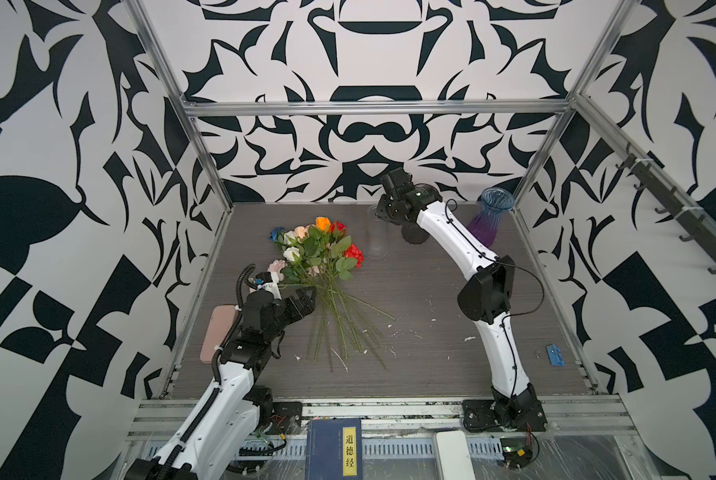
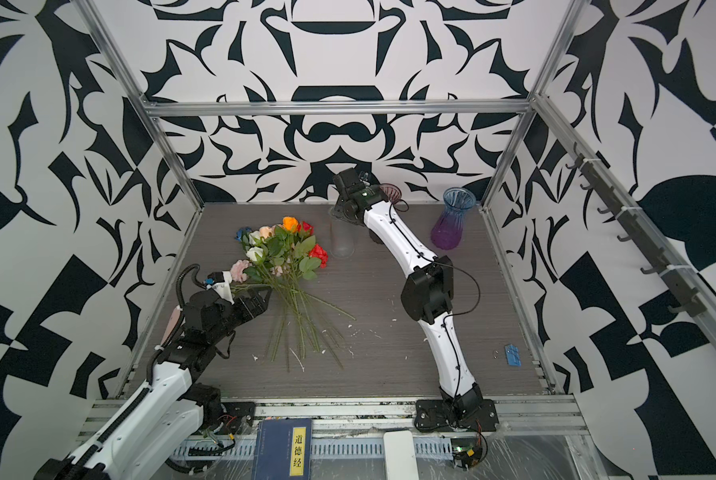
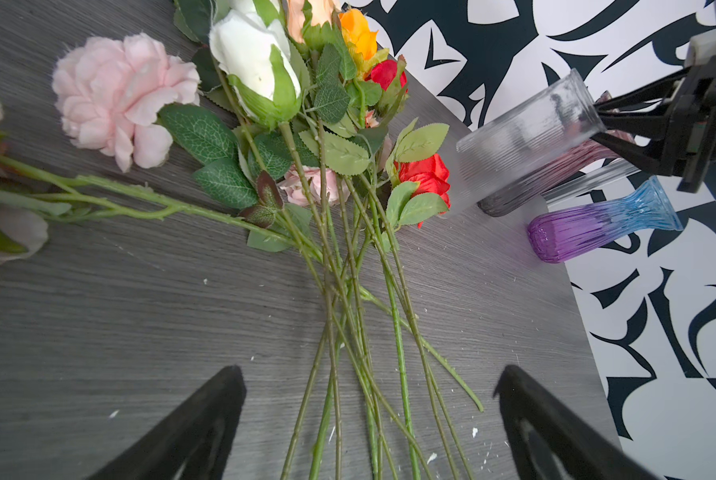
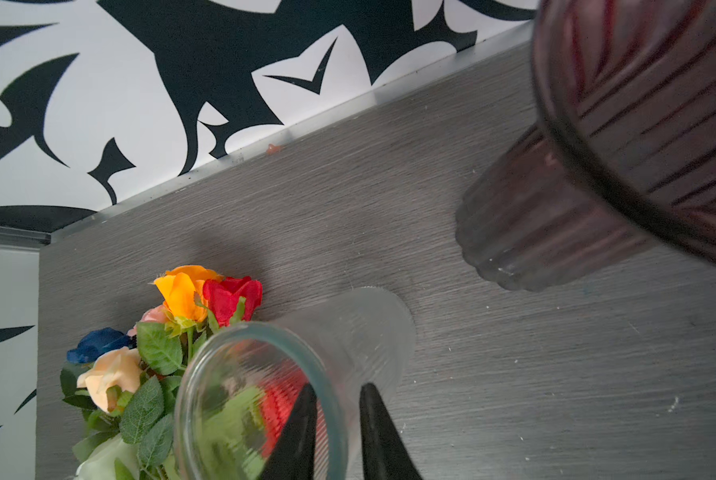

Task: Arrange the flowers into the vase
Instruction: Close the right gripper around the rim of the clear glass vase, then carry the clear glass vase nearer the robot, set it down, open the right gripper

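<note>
- The grey wood-grain table [image 1: 431, 332] carries everything.
- The flowers [image 1: 323, 257] lie flat on the table left of centre, in no vase. The blooms point toward the back wall and the stems [image 1: 339, 328] fan toward the front.
- The blue-and-purple vase [image 1: 487, 224] stands upright at the back right corner, and nothing shows inside it.
- The clear vase [image 1: 376, 241] stands upright and empty, just right of the red blooms.
- The dark maroon vase [image 2: 390, 192] stands between the other two, partly hidden by the right arm. Only ribbed glass shows inside it.
- The left gripper [image 3: 366, 370] hovers low over the stems with its jaws spread wide and nothing in them.
- The right gripper [image 4: 338, 388] is at the clear vase's rim. One finger is inside and one outside, and the jaws are drawn in tight on the glass wall.
</note>
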